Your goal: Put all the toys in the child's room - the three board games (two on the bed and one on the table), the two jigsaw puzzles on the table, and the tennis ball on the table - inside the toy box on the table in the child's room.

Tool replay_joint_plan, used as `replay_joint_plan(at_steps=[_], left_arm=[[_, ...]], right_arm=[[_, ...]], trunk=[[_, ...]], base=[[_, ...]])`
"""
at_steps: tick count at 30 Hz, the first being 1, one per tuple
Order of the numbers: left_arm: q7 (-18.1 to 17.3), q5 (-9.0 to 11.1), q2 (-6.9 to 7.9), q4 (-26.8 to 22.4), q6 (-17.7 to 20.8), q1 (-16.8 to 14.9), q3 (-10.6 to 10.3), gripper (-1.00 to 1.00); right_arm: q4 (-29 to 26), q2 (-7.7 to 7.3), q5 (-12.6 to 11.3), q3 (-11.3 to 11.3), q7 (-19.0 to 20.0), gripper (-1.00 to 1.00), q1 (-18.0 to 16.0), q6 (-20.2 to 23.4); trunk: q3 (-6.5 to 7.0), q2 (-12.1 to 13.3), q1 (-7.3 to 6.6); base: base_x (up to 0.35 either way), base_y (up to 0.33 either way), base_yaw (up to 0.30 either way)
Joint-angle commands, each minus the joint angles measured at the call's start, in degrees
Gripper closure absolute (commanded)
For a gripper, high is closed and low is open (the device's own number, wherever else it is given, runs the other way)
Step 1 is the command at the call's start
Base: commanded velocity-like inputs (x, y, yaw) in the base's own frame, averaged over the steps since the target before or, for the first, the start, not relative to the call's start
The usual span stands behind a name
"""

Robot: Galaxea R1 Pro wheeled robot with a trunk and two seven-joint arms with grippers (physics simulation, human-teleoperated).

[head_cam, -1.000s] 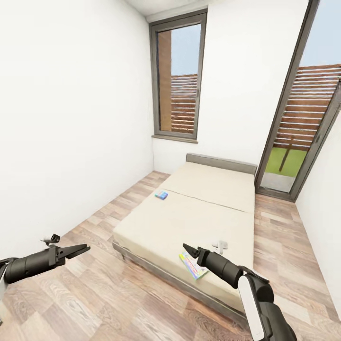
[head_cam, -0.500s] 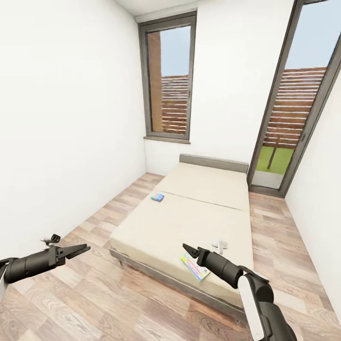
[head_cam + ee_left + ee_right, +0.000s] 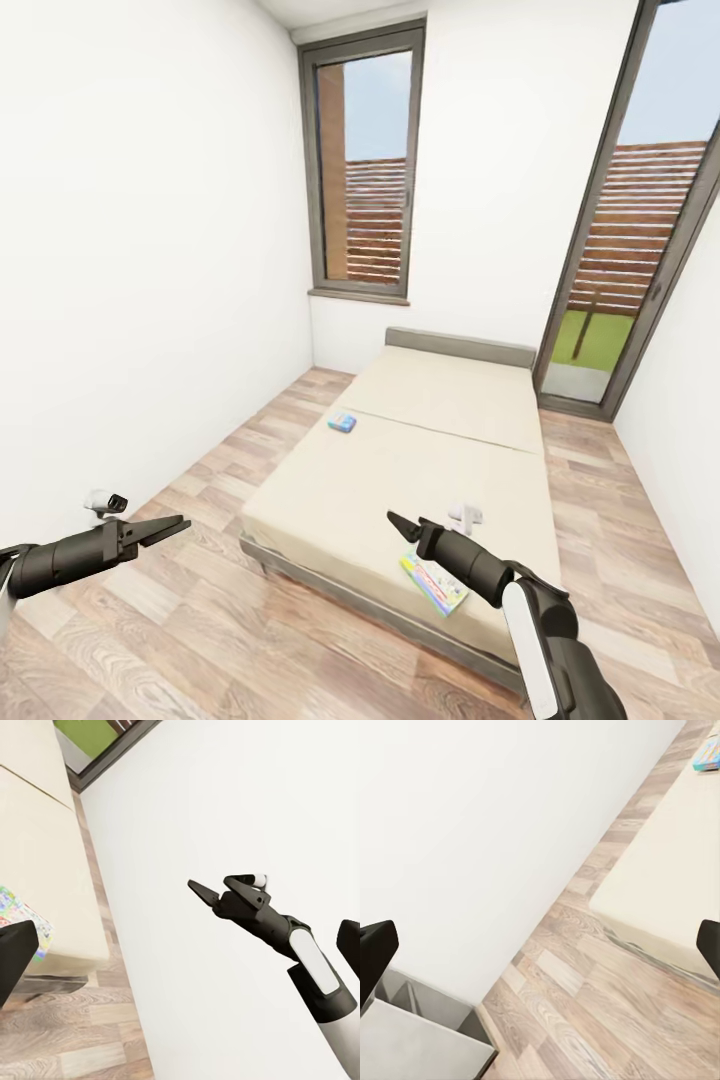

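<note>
Trouble from here would most likely come at the bed's (image 3: 420,460) near edge: the striped board game (image 3: 435,583) lies flat close to that edge and right under the right pincer (image 3: 398,523), so a low or sideways reach could, I judge, nudge it off onto the wooden floor (image 3: 200,640) rather than lift it. Thin and flat on a soft mattress, it probably offers little for the fingers to bite on. The second, blue board game (image 3: 342,422) sits far up the bed by its left edge — well apart from both arms, and reaching it likely means driving along the narrow strip of floor beside the wall (image 3: 150,250). Both pincers carry nothing: the left pincer (image 3: 172,524) hangs over bare floor with its jaws open, and the right one's wrist view shows its fingertips wide apart too. A small white object (image 3: 465,516) rests on the mattress just beyond the right pincer; what it is I cannot tell.
</note>
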Motion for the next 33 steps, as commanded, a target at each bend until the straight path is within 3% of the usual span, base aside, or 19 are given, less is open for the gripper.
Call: replay_joint_plan(at_steps=[1, 10, 33], left_arm=[[-0.2, 0.0, 0.02, 0.0, 0.6, 0.0, 0.0, -1.0], [-0.2, 0.0, 0.02, 0.0, 0.6, 0.0, 0.0, -1.0], [-0.2, -0.1, 0.08, 0.0, 0.6, 0.0, 0.0, -1.0]], right_arm=[[0.0, 0.06, -0.2, -0.2, 0.2, -1.0, -0.1, 0.4], [-0.1, 0.04, -0.3, -0.1, 0.2, -1.0, -0.1, 0.2], [0.0, 0.04, -0.3, -0.2, 0.2, -1.0, -0.1, 0.3]], trunk=[[-0.13, -0.1, 0.05], [-0.03, -0.1, 0.05], [1.27, -0.1, 0.05]], base=[[0.163, 0.037, 0.0], [0.16, 0.011, -0.043], [0.028, 0.02, -0.222]])
